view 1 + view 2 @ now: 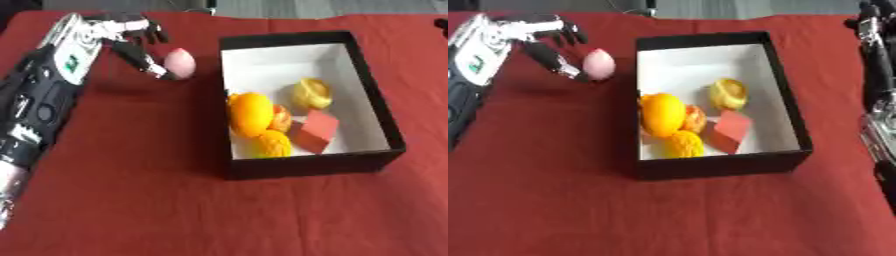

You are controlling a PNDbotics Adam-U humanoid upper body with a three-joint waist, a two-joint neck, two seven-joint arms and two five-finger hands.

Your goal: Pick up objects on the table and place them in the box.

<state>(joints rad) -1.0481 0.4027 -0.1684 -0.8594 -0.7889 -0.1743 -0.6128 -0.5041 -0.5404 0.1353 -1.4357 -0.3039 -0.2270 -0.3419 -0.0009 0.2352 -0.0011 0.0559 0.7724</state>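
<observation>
Beside the box (262, 169), left hand (122, 37), fingers spread, touches pink egg-shape (180, 63); right hand at right edge.

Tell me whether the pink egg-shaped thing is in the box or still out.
Out. The pink egg-shaped thing is over the red cloth left of the black box, at the left hand's fingertips.

Egg-shaped object (180, 63) left of box (380, 113); fruits (250, 114) inside box

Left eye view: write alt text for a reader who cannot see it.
The robot's left hand reaches a pink egg-shaped object on a red tablecloth, its fingers beside it. To the right, a black box holds orange and yellow fruits and a red block.
</observation>
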